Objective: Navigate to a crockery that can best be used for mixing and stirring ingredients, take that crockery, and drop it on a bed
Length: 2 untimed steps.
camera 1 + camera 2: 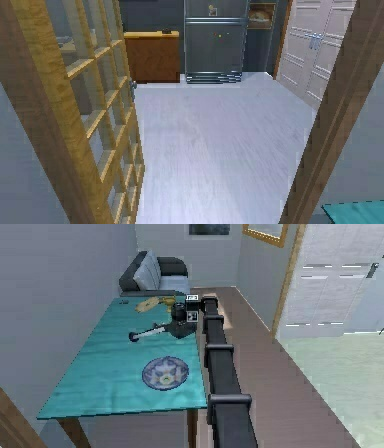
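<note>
Nearest, in the arm side view, the arm (pixel 222 374) is a dark square bar reaching over a table (pixel 95 369) with a smooth teal top on wooden legs. On the table, just left of the arm, lies a dish (pixel 165 374): round, shallow-looking and patterned in purple and green. Whether it is a bowl or a flat plate I cannot tell. Farther along, the gripper (pixel 178 327) sits over the tabletop, but I cannot tell whether it has hold of anything. Beyond that lies a flat yellowish thing (pixel 148 304), and at the far end stands a padded grey armchair (pixel 155 272).

In the forward view, a door (pixel 90 110) of honey-coloured wood with glass panes stands swung aside on the near left. Through the doorway runs a pale, faintly streaked floor (pixel 210 130). At the far wall stand a low wooden cabinet (pixel 152 55) on the left, a brushed-steel fridge (pixel 214 42) in the middle and panelled white doors (pixel 315 55) on the right.

I judge the search step is in hand, with nothing yet taken. The dish is the only crockery candidate. The next move calls for a closer look at it. If it proves too flat for mixing, the robot should drive through the doorway toward the kitchen units.
</note>
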{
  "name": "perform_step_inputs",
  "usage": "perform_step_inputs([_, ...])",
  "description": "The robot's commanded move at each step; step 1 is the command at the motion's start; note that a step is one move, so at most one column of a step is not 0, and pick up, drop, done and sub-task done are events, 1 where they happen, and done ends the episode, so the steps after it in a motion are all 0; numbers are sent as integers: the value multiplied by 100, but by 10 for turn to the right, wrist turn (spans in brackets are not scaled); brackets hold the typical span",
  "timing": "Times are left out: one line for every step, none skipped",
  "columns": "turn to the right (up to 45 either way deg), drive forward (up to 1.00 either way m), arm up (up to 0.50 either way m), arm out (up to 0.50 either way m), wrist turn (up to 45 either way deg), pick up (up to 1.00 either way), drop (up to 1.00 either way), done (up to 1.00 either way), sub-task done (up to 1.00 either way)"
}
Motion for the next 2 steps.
perform_step_inputs([0, 0, 0, 0, 120, 0, 0, 0, 0])
perform_step_inputs([0, 0, -30, 0, 0, 0, 0, 0, 0])
